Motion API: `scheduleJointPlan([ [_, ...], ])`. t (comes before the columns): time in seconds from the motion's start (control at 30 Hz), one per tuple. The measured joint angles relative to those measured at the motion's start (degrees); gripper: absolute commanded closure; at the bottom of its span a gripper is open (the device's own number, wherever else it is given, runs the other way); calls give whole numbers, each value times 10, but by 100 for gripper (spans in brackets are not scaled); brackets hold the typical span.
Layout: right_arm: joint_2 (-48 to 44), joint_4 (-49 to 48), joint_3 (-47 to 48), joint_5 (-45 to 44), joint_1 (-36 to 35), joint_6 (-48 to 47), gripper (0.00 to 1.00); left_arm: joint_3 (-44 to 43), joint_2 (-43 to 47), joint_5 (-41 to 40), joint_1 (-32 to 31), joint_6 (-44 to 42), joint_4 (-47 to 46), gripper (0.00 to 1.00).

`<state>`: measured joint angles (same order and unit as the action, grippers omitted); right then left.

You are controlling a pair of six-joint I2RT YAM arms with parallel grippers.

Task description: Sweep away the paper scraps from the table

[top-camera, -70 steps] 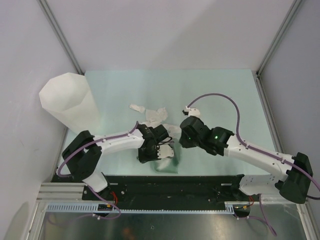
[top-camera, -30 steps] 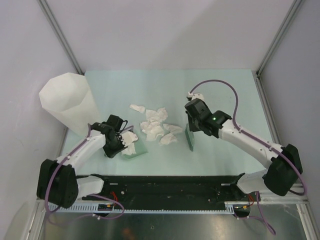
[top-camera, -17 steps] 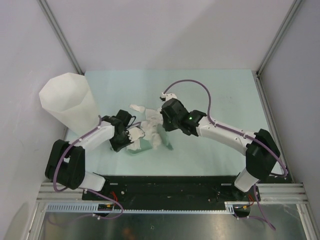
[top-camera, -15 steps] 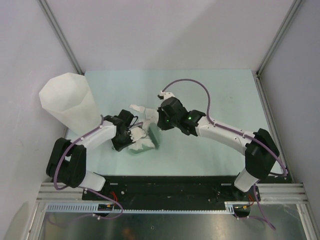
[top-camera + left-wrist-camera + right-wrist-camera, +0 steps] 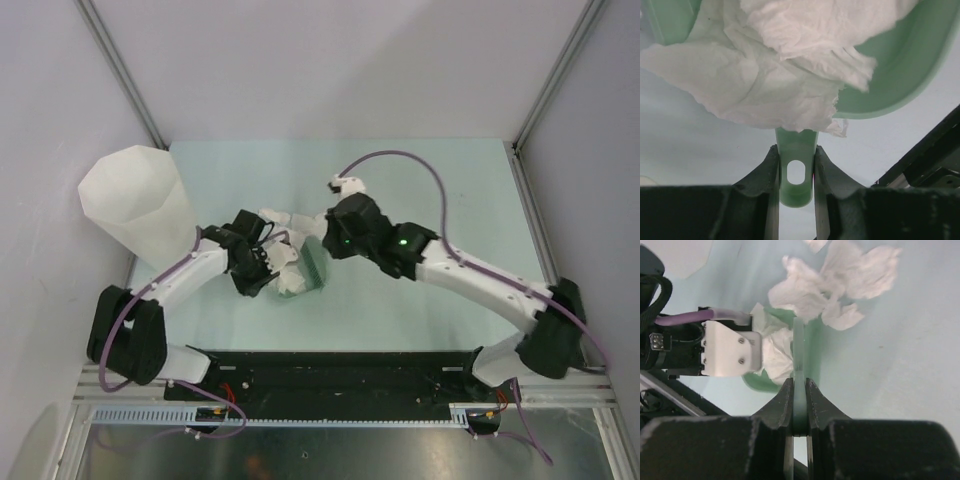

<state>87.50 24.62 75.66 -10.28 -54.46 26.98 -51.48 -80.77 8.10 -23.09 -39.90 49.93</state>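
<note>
My left gripper is shut on the handle of a green dustpan that rests on the mint-green table. Crumpled white paper scraps fill the pan and hang over its rim. My right gripper is shut on a thin green brush, held upright on edge at the pan's mouth. Beyond the brush, several paper scraps lie on the table. One scrap shows in the top view just behind the grippers.
A tall translucent white faceted bin stands at the table's left edge, close behind my left arm. The black front strip runs along the near edge. The cell's grey walls close in the far and side edges.
Over the last second my right gripper has swept the brush left across the scraps, pushing several into the dustpan. My left gripper has moved the pan right and a little further back.
</note>
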Motion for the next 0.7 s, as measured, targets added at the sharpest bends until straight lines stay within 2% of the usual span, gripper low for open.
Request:
scheduleJointPlan([
  [0.2, -159, 54, 7, -108, 2, -16, 100, -21, 61, 49, 14, 20, 0, 100],
  [0.37, -247, 74, 22, -165, 19, -20, 100, -54, 98, 88, 36, 47, 4, 100],
  [0.7, -268, 140, 10, -194, 52, -19, 100, -217, 176, 73, 99, 131, 10, 100],
])
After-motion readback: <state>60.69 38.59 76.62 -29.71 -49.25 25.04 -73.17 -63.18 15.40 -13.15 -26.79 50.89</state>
